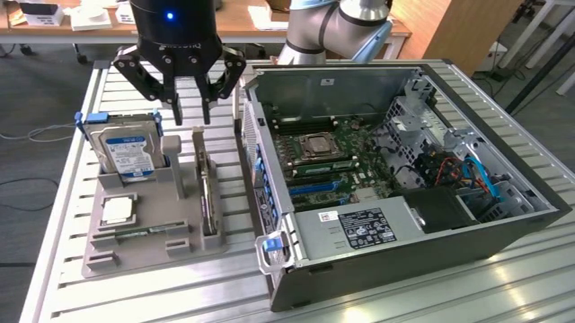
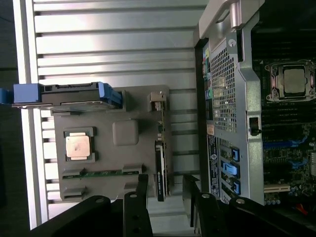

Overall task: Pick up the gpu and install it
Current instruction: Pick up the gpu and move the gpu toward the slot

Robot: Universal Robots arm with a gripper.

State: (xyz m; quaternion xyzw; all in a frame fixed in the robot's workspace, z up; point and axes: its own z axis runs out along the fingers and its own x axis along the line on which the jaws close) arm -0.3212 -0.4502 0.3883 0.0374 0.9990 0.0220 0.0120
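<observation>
The gpu (image 1: 207, 196) is a thin black card standing on edge in a slot along one side of the grey holder tray (image 1: 161, 202), on the side toward the computer case. In the wrist view the gpu (image 2: 160, 170) appears edge-on, with its metal bracket at the far end. My gripper (image 1: 191, 111) hangs above the far end of the tray, over the card's line and clear of it. Its black fingers (image 1: 177, 108) stand apart with nothing between them. In the wrist view the gripper (image 2: 165, 200) straddles the near end of the card from above.
The tray also holds a silver hard drive (image 1: 126, 151) in a blue bracket, a processor chip (image 1: 117, 210) and a green memory stick (image 2: 101, 173). The open computer case (image 1: 503, 229) lies at the exterior view's right, showing its motherboard (image 1: 324, 161) and blue card slots (image 1: 314, 188).
</observation>
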